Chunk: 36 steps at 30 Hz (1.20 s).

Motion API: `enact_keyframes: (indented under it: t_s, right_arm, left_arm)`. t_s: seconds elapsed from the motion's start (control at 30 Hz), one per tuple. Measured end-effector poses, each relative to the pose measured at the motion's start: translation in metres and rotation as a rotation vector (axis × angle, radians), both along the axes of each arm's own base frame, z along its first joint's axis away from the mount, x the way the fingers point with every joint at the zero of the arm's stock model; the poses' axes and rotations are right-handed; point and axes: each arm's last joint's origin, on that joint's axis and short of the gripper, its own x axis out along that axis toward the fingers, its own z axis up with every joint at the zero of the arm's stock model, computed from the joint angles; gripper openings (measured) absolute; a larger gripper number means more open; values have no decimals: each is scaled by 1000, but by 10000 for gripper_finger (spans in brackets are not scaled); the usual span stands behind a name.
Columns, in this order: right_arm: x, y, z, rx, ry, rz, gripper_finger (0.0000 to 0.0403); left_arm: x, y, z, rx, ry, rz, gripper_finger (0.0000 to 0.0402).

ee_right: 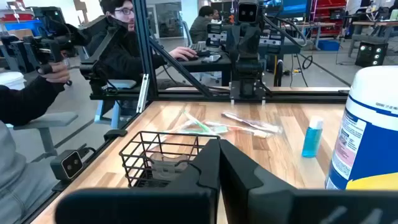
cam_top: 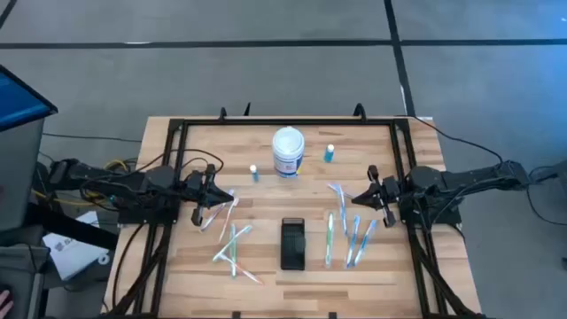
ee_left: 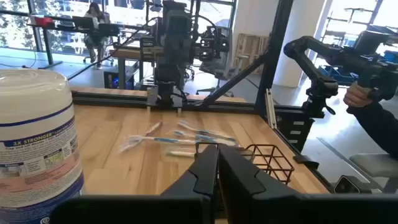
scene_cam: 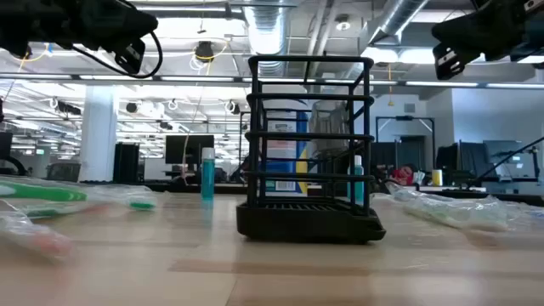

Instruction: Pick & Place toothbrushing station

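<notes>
The toothbrushing station, a small black wire holder with slots, stands upright on the wooden table near the front middle, between two scatters of wrapped toothbrushes. In the low view it sits squarely in the centre, its open rack rising from a dark base, and nothing touches it.

The left gripper hangs above the table's left side, over the nearest of the left toothbrushes, well apart from the station. Its fingers are pressed together with nothing between them (the left wrist view shows the two dark fingers meeting along a thin seam). The right gripper waits at the matching spot on the right, beside the right toothbrushes, and its fingers are likewise pressed together on nothing.

At the back of the table stands a white round tub with a blue label, flanked by two small white-capped blue bottles, one to its left and one to its right. The black frame runs around the table's edges.

From the right wrist view the station's wire rack shows just ahead of the fingers, and something pale seems to lie inside it, though the view is too cluttered to tell what. Beyond the table's edge a person in dark sleeves is seated, holding a dark handle.
</notes>
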Motion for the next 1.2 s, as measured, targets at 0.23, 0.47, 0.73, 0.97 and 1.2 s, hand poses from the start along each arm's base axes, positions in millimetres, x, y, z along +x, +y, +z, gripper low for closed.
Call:
enact_keyframes:
  t_s: [0.23, 0.47, 0.73, 0.97, 1.2]
  right_arm:
    - [0, 0, 0, 1, -4, 0, 0]
    - [0, -1, 1, 13, -4, -22, 0]
    - [2, -6, -5, 104, 58, -216, 0]
    - [10, -7, -21, 222, 213, -340, 0]
    - [22, -9, -29, 365, 475, -457, 0]
  left_arm:
    - [0, 0, 0, -1, -2, 0, 8]
    - [0, 0, 0, -27, 0, 1, 8]
    - [0, 0, 0, -52, 2, 2, 8]
    - [0, 0, 0, -51, 3, 2, 8]
    - [0, 0, 0, -51, 2, 2, 8]
